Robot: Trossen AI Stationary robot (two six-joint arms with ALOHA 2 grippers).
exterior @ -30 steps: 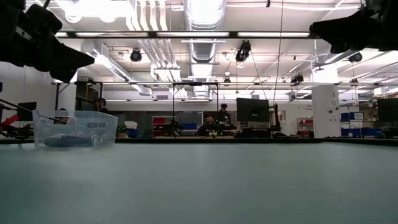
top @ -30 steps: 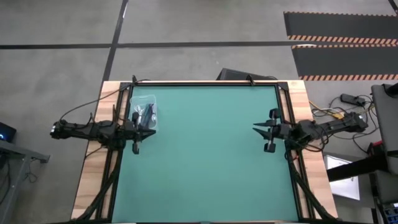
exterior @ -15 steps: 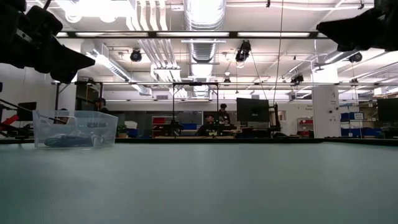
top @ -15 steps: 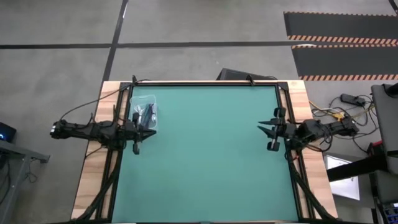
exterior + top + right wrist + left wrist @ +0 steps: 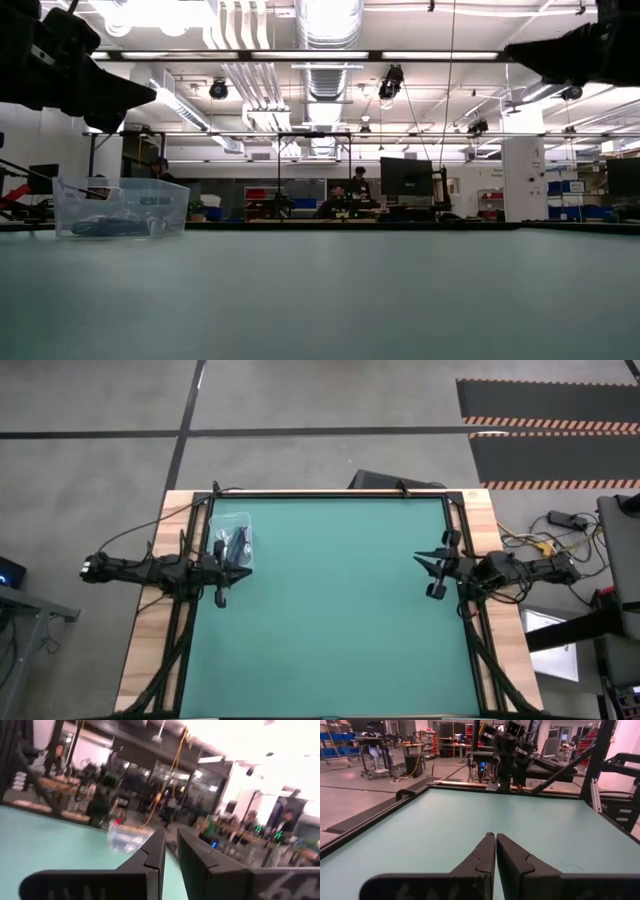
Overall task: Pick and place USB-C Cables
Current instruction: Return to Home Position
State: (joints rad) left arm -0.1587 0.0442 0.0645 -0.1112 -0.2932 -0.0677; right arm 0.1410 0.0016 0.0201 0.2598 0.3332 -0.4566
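A clear plastic box (image 5: 232, 540) stands on the green mat near the table's far left corner, and shows as well in the low view (image 5: 121, 208) and the right wrist view (image 5: 122, 840). Dark cable bundles (image 5: 237, 544) lie inside on its floor; I cannot make out their separate colours. My left gripper (image 5: 243, 571) hovers shut at the box's near side, above the mat (image 5: 495, 836). My right gripper (image 5: 419, 558) hangs in the air by the table's right edge, pointing left, shut but for a narrow slit (image 5: 171, 834). Neither holds anything.
The green mat (image 5: 340, 610) lies bare between the two arms. Black frame rails (image 5: 462, 540) run along the table's left and right sides. In the room beyond the far edge are desks, monitors and seated people (image 5: 340, 200).
My right gripper has drawn back a little toward the table's right edge as its arm folded in, and it has shifted slightly toward the far edge. The left arm and the box have kept still.
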